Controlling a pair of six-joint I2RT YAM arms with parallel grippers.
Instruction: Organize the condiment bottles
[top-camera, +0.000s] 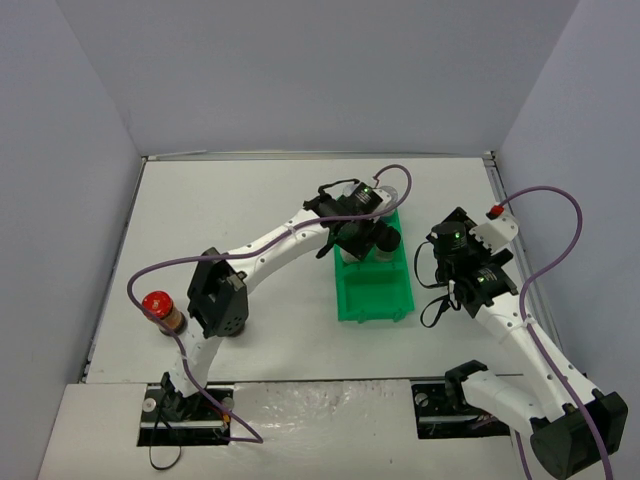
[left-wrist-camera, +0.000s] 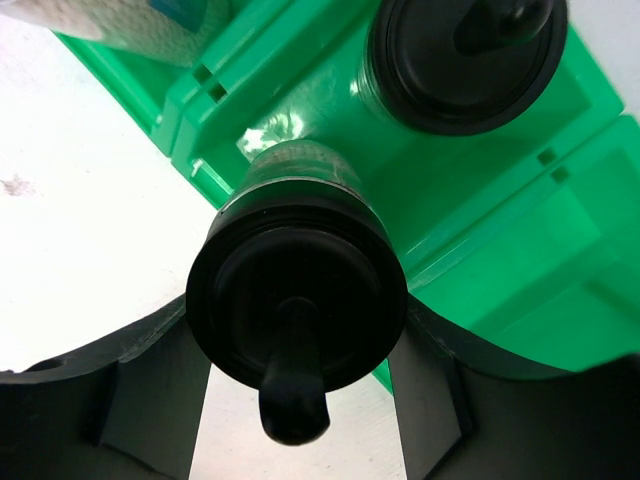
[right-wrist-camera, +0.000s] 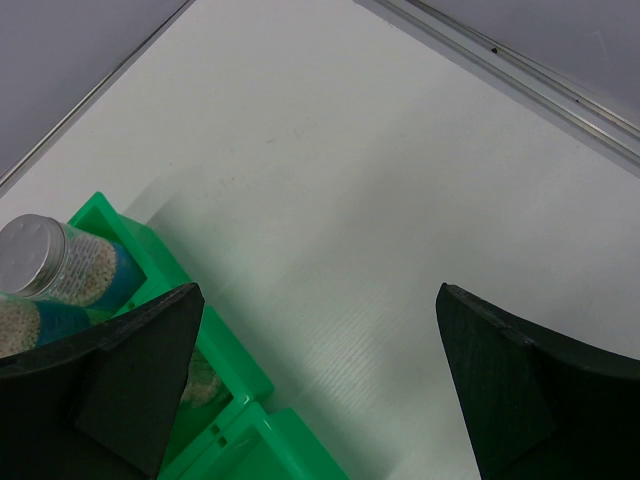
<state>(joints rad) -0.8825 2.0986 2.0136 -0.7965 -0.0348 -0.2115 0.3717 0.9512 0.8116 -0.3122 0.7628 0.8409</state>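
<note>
My left gripper (top-camera: 362, 238) is over the far end of the green tray (top-camera: 372, 292) and is shut on a black-lidded jar (left-wrist-camera: 297, 300), which stands upright at the tray's compartment edge. A second black-lidded jar (left-wrist-camera: 465, 60) stands in the tray just beyond it. Two silver-lidded jars (right-wrist-camera: 30, 255) stand in the tray's far compartment, one also showing in the left wrist view (left-wrist-camera: 130, 25). A red-lidded jar (top-camera: 160, 308) with dark contents stands on the table at the far left. My right gripper (right-wrist-camera: 317, 290) is open and empty over bare table, right of the tray.
A red cable plug shows on my right arm at the gripper. Grey walls enclose the table on three sides. The left arm's purple cable (top-camera: 150, 275) loops close to the red-lidded jar.
</note>
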